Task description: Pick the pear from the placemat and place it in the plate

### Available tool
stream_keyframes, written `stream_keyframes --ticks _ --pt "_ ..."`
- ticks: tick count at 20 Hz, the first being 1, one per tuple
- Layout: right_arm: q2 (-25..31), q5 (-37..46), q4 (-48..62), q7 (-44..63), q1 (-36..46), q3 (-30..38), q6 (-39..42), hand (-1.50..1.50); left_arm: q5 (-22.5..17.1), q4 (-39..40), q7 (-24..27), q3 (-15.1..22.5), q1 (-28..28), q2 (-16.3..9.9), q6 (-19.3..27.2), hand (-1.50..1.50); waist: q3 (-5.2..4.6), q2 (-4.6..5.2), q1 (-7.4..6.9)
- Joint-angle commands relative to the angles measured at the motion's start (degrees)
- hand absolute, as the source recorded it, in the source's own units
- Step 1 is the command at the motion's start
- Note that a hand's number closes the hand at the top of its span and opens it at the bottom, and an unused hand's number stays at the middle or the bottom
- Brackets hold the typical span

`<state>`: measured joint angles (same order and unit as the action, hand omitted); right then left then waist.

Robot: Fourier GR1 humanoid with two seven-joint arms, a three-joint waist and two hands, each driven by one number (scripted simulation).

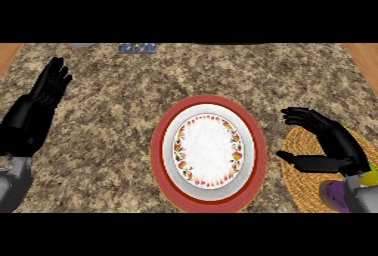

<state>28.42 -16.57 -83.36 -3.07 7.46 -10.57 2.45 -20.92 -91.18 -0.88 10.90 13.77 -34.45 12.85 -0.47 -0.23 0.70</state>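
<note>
A white plate (251, 150) with a red rim and a fruit-pattern ring lies in the middle of the counter. To its right lies a round woven placemat (299, 170). My right hand (332, 145) hovers over the placemat, fingers and thumb spread apart and open, with nothing visible between them. A small yellow-green patch of the pear (370, 176) shows by the right wrist; the forearm hides the rest. A purple shape (332, 194) sits just below it on the mat. My left hand (37, 107) rests open at the left edge, fingers up.
The counter top is speckled brown stone with wooden strips at the far left and right corners. A small blue object (136, 48) and a grey one (81, 45) lie at the far edge.
</note>
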Motion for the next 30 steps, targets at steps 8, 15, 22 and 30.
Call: stream_keyframes --ticks 8,15,22,30 --pt "14.3 -2.5 -2.8 5.3 1.9 12.9 7.0 -1.5 0.9 1.6 -1.4 -1.9 2.1 2.6 -3.1 0.0 0.41 0.18 -0.34" --pt "29.9 3.8 -1.4 19.4 5.1 5.8 20.4 -1.5 2.8 -0.9 -2.7 -0.3 2.9 2.9 -2.0 0.0 0.33 0.26 -1.84" --pt "36.1 0.1 1.7 28.4 10.3 0.0 39.1 -1.5 2.9 0.6 -2.9 -1.3 4.1 3.5 -2.8 0.0 0.39 0.54 -2.36" --pt "26.4 13.0 5.3 27.4 11.1 -1.7 39.0 -1.5 6.5 2.0 -1.8 -2.8 2.7 6.9 -4.0 0.0 0.48 0.28 -0.91"
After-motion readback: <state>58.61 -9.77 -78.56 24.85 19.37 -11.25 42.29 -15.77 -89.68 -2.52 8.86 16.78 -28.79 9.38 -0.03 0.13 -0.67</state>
